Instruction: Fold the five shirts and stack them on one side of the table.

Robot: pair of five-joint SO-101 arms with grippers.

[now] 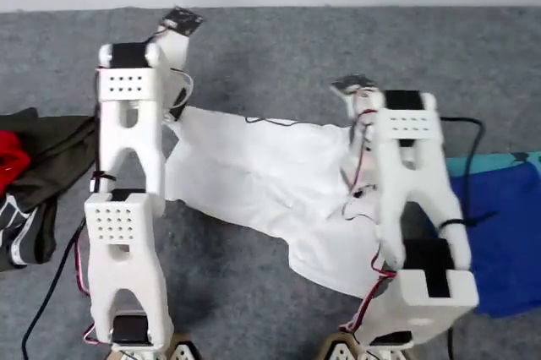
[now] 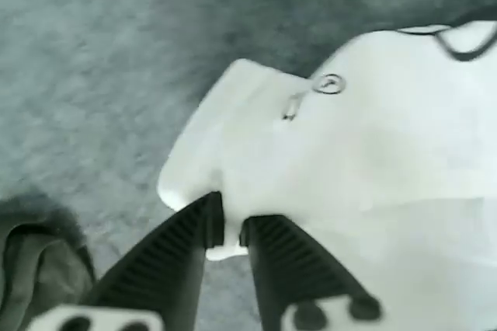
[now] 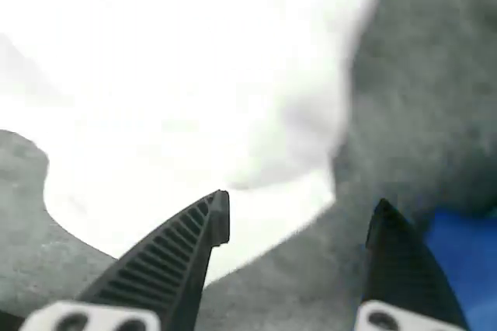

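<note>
- Currently on the fold of the white shirt [image 1: 254,174]. It lies spread and rumpled mid-table between the two arms, and no tidy fold shows yet, so I judge the task early.
- Left claw [image 2: 231,210]: narrow, pinching a sleeve edge at the shirt's 10 o'clock corner.
- Right claw [image 3: 303,207]: wide, holding nothing, poised over the shirt's edge on its 3 o'clock side, with grey table [image 1: 279,47] beneath.
- Next move, as I judge: the right claw drops and closes on that edge so both ends can be carried across together. A one-sided pull would likely skew the cloth.
- Edges: a dark pile of clothes [image 1: 42,149] with a red piece [image 1: 10,161] sits at 9 o'clock, near the left arm. A blue shirt [image 1: 499,225] lies at 3 to 4 o'clock, just beside the right arm.
- Open room: the widest sweep lies toward 12 o'clock, where grey table runs to the far edge.
</note>
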